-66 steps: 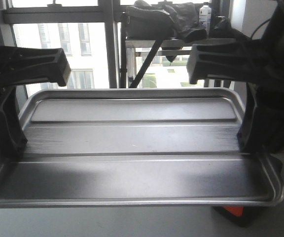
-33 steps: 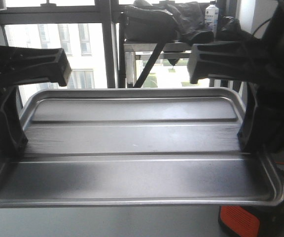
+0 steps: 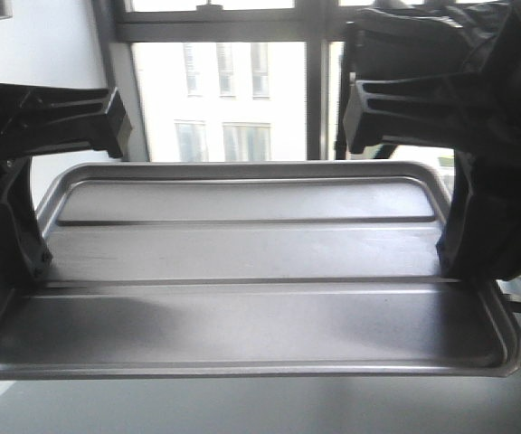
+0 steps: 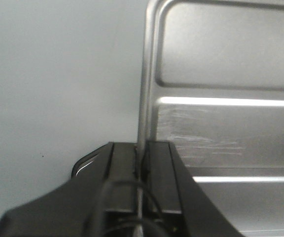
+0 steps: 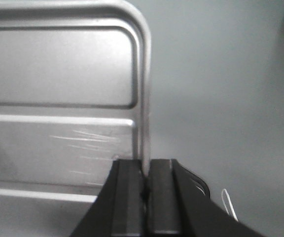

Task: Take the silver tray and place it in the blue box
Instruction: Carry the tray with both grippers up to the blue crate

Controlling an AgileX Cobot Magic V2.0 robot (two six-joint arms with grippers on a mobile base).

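I've got the silver tray [image 3: 242, 253] filling frame, left gripper [image 3: 33, 267] clamped at its 9 o'clock edge, right gripper [image 3: 452, 258] at 3. Bright window [image 3: 224, 99] behind at 12.

A wide window [image 3: 233, 90] fills the upper middle of the front view, with dark mullions [image 3: 125, 99] standing upright and a dark crossbar [image 3: 215, 30] near the top. Bright daylight washes out the glass. Beyond it stands a pale building [image 3: 224, 113] with rows of small panes. A plain grey surface [image 4: 58, 89] fills the left of the left wrist view and the right of the right wrist view.
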